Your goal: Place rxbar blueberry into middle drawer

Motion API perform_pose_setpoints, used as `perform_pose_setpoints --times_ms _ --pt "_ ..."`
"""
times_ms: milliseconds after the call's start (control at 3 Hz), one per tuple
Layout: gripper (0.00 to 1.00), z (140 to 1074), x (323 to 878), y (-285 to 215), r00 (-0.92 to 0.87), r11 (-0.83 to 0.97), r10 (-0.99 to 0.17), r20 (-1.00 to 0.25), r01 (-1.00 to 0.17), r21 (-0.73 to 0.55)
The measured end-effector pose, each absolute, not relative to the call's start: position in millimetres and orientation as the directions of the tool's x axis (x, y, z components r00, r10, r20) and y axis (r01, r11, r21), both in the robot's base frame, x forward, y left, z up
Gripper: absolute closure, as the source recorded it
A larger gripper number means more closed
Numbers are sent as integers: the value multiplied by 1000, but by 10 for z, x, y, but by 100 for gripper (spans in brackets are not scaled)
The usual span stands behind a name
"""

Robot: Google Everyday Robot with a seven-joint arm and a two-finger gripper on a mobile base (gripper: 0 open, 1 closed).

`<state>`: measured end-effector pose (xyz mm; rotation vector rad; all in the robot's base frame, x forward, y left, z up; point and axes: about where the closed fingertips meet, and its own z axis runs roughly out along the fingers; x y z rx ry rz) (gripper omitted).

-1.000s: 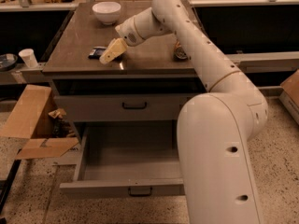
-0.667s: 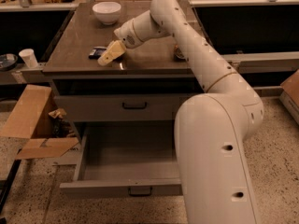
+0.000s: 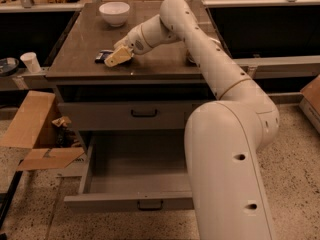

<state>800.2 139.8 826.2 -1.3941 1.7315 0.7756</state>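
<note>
My gripper (image 3: 116, 59) hangs low over the left part of the dark cabinet top (image 3: 165, 64), its tip right at the near right end of the rxbar blueberry (image 3: 102, 57), which lies flat there (my jaws are apart; I cannot tell whether they touch it). Farther back stands a white bowl (image 3: 114, 13). Below, under the closed upper drawer (image 3: 100, 116), the middle drawer (image 3: 135, 176) is pulled out towards the near side.

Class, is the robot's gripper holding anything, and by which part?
Cannot be told: the cream gripper sits at the right end of the small flat dark-blue snack bar on the tabletop.
</note>
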Motion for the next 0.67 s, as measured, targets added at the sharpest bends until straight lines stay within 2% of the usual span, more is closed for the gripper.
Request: perform_pose_setpoints --times_ms 667 --pt "89 8239 7981 1431 -107 206 -526 -843 -978 -5"
